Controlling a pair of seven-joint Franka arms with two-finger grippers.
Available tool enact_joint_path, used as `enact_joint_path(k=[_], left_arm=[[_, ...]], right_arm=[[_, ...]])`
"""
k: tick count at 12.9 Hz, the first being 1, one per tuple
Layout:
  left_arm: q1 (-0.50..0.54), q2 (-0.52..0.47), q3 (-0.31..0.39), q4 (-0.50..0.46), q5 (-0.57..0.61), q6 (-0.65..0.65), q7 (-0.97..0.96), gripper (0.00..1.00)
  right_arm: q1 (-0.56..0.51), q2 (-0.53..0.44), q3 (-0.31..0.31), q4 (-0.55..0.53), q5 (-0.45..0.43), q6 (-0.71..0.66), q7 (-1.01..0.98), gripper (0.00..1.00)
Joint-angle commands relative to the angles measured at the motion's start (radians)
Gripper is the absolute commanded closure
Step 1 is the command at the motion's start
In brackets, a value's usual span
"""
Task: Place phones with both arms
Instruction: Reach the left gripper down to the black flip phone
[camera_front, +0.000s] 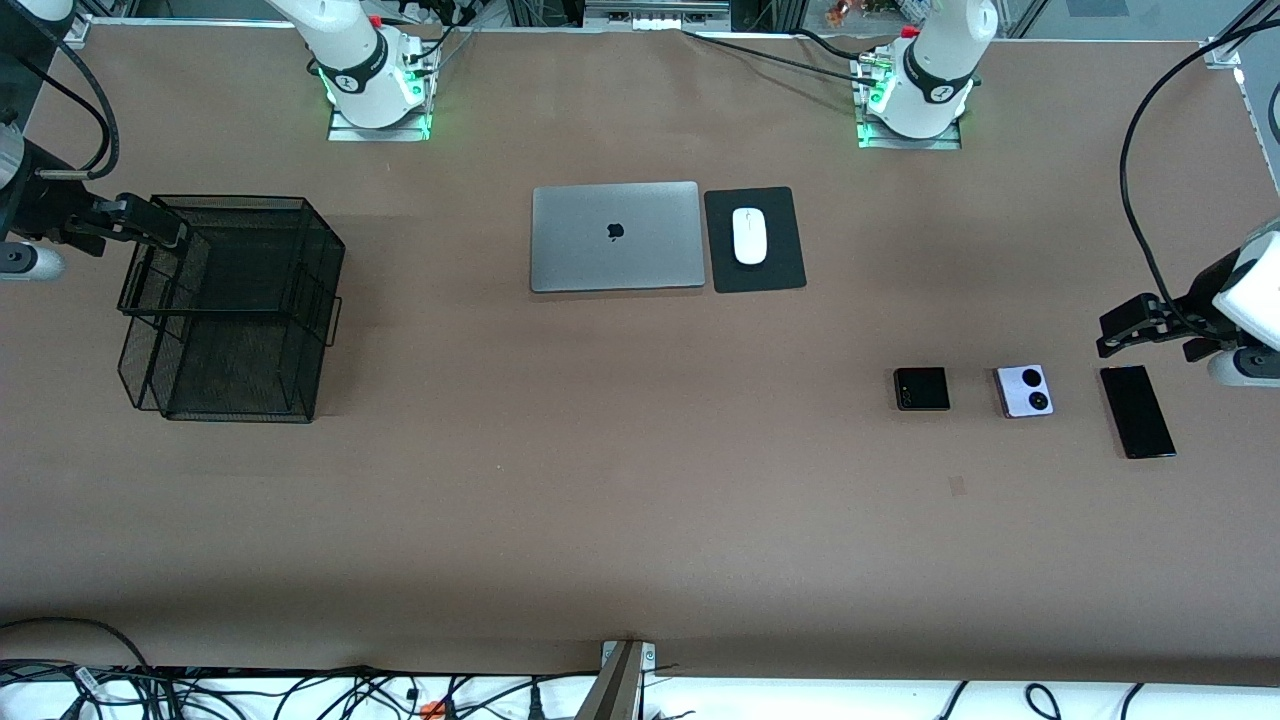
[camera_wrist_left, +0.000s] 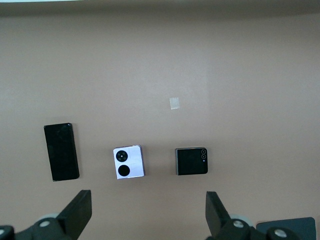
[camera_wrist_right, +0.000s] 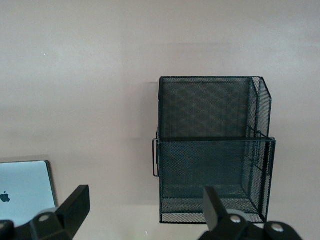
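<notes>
Three phones lie in a row on the brown table toward the left arm's end: a square black flip phone (camera_front: 921, 389), a lavender phone (camera_front: 1024, 391) with two black lenses, and a long black slab (camera_front: 1137, 411). My left gripper (camera_front: 1112, 336) hangs open and empty above the table beside the slab. Its wrist view shows the slab (camera_wrist_left: 61, 151), the lavender phone (camera_wrist_left: 129, 162) and the flip phone (camera_wrist_left: 191, 161) past the open left gripper (camera_wrist_left: 147, 216). My right gripper (camera_front: 168, 230) is open and empty over the edge of a black mesh basket (camera_front: 230, 300); its wrist view shows it (camera_wrist_right: 145, 207) open.
The mesh basket (camera_wrist_right: 215, 150) stands at the right arm's end. A closed grey laptop (camera_front: 615, 237) and a white mouse (camera_front: 749, 236) on a black pad (camera_front: 778, 268) lie near the arm bases. A small tape mark (camera_front: 957, 486) is nearer the camera than the phones.
</notes>
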Motion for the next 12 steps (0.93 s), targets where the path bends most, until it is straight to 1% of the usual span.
enact_joint_path(k=[1, 4, 7, 9, 12], left_arm=[[0.0, 0.011, -0.002, 0.02, 0.008, -0.024, 0.005, 0.0], [-0.007, 0.016, -0.002, 0.029, 0.005, -0.027, -0.003, 0.0], [-0.014, 0.06, -0.005, 0.023, 0.006, -0.026, 0.002, 0.0], [-0.024, 0.106, -0.005, 0.021, 0.006, -0.018, -0.006, 0.0], [-0.035, 0.215, -0.007, 0.016, 0.005, -0.003, -0.009, 0.0]], right_arm=[[-0.006, 0.001, -0.007, 0.012, 0.001, -0.017, -0.001, 0.0], [-0.006, 0.001, -0.007, 0.012, 0.001, -0.017, -0.001, 0.0], [-0.008, 0.001, -0.007, 0.012, 0.001, -0.017, -0.001, 0.0], [-0.006, 0.001, -0.007, 0.012, 0.001, -0.017, -0.001, 0.0], [-0.008, 0.003, -0.015, 0.011, 0.003, -0.017, -0.001, 0.0]])
